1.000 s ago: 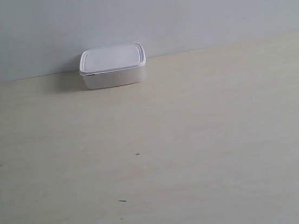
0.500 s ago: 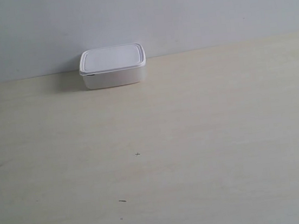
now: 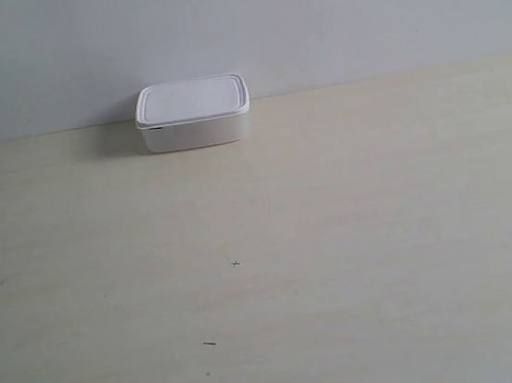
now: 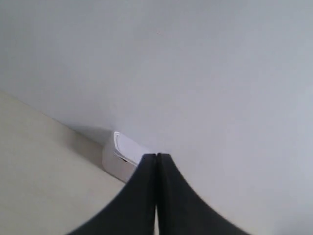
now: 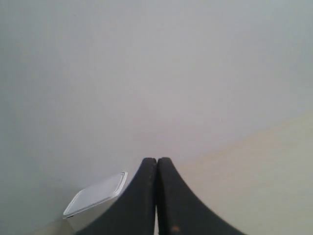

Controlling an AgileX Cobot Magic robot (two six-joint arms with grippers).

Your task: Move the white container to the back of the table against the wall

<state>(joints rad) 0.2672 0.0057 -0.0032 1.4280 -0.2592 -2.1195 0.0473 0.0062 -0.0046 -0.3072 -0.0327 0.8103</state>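
The white container (image 3: 193,113) stands lidded at the back of the pale wood-grain table (image 3: 336,238), its rear side against the plain grey-white wall (image 3: 309,17). No arm shows in the exterior view. In the left wrist view my left gripper (image 4: 156,155) is shut with nothing in it, well short of the white container (image 4: 120,156), whose end shows past the black fingers. In the right wrist view my right gripper (image 5: 156,159) is also shut and empty, and the white container (image 5: 95,198) lies far off beside its fingers.
A few tiny dark specks (image 3: 209,344) mark the table's near part. A soft shadow (image 3: 123,138) lies beside the box along the wall's foot.
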